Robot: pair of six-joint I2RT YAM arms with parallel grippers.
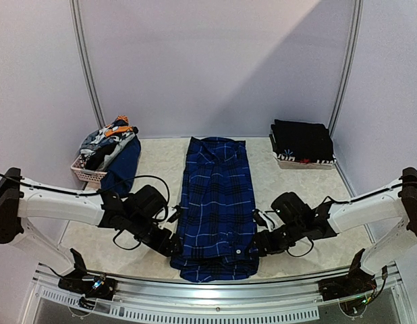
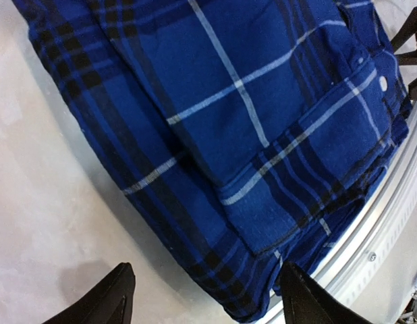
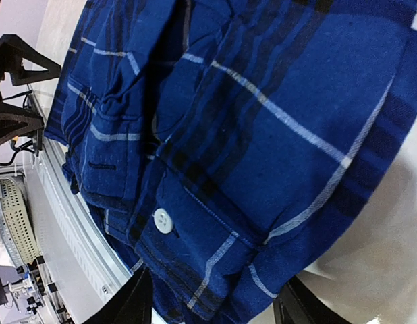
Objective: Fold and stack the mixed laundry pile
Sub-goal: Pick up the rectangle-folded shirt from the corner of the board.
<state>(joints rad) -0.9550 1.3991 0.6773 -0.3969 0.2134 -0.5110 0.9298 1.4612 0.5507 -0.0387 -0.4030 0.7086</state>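
Two spread: left tool (image 1: 173, 247) | right tool (image 1: 260, 244) | straddling blue plaid shirt (image 1: 217, 196) hem

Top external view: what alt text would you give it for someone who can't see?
A blue plaid shirt lies flat down the middle of a pale table, the left hand and right hand at its near corners. Behind, a basket heaped with clothes sits left, folded black clothes right.

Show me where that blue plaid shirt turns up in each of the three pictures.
Top external: the blue plaid shirt lies lengthwise in the middle of the table.
Left wrist: the shirt fills the upper right.
Right wrist: the shirt fills most of the frame.
Shared landmark: the metal rail beside the shirt's near hem, in all three views.
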